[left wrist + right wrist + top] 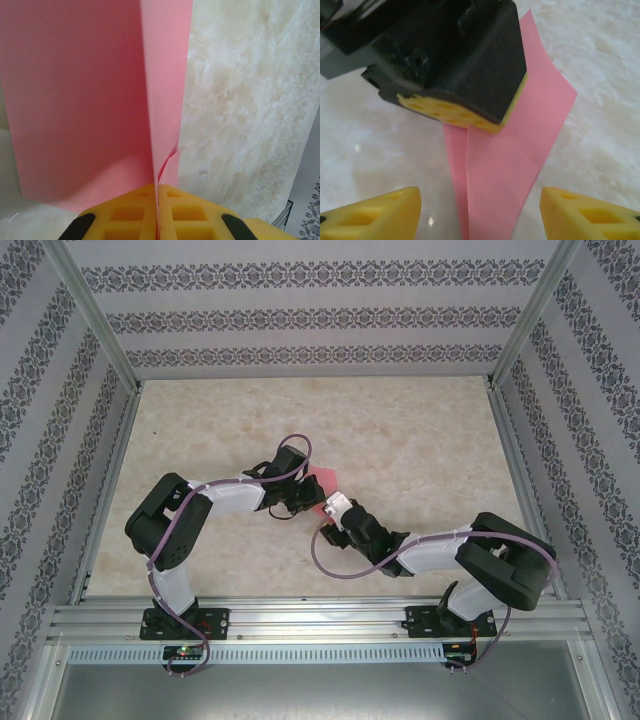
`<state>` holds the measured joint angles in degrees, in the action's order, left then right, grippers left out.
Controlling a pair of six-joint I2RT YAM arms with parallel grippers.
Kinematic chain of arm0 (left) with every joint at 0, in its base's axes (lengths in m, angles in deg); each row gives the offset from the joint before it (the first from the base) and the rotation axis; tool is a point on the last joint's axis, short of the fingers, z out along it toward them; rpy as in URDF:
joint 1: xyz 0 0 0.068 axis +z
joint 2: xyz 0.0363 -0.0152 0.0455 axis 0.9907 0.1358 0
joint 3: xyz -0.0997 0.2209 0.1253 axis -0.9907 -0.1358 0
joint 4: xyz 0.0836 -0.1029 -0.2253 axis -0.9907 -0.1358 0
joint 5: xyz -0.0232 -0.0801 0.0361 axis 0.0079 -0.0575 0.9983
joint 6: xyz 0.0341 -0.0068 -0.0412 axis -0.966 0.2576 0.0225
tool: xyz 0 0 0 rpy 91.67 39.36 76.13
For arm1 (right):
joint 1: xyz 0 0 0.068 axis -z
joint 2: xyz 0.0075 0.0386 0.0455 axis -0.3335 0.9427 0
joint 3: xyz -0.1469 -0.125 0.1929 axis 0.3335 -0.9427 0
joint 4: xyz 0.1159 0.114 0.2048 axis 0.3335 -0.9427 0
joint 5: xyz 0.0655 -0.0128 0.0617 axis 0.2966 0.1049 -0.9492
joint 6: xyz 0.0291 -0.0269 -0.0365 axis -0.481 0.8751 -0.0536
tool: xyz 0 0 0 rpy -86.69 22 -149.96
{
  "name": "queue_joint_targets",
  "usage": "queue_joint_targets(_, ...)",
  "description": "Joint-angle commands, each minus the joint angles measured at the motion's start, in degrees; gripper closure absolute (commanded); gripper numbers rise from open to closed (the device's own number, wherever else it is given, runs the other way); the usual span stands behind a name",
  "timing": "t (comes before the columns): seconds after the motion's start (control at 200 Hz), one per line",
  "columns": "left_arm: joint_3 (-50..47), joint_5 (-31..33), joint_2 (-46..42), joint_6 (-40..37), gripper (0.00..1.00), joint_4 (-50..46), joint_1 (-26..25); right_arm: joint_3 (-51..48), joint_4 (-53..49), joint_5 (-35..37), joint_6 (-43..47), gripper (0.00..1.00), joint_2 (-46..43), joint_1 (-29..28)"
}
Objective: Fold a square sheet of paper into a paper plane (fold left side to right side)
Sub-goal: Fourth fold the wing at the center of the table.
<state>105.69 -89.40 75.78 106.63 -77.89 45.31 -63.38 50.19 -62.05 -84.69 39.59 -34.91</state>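
The left end effector [157,194] is pressed together, its yellow pads pinching the pink paper [506,165] at a fold line, with pink flaps spreading to either side of that pinch. The paper is folded to a narrow, pointed shape and lies on the marbled desk [430,455] between the two arms. The right end effector [480,212] is spread, one finger [370,216] left of the paper's near tip and one right of it, both apart from the paper.

Pink paper [323,483] near table [200,420] centre
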Motion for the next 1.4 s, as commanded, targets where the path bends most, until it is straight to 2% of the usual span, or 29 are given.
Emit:
queue_joint_targets(0.0,1.65,-0.43,-0.98,0.60,0.91,-1.02,-0.56,1.09,1.18,2.24,0.48,0.36,1.92,-0.72)
queue_joint_targets(0.4,2.18,-0.38,-1.20,0.36,0.91,-1.71,-0.56,2.31,0.02,2.39,-0.61,0.39,4.78,-0.65)
queue_joint_targets(0.684,2.09,-0.30,-1.22,0.03,0.91,-2.20,-0.56,2.09,-0.48,3.12,-1.72,0.50,4.92,-0.45)
queue_joint_targets(0.909,2.03,-0.15,-1.46,-0.05,0.91,-2.50,-0.56,1.75,-0.54,2.56,-2.34,0.52,4.24,0.29)
queue_joint_targets(1.394,2.44,-0.21,-1.73,-0.53,0.91,-3.18,-0.56,1.30,-0.17,-0.23,-3.09,0.63,4.63,2.00)
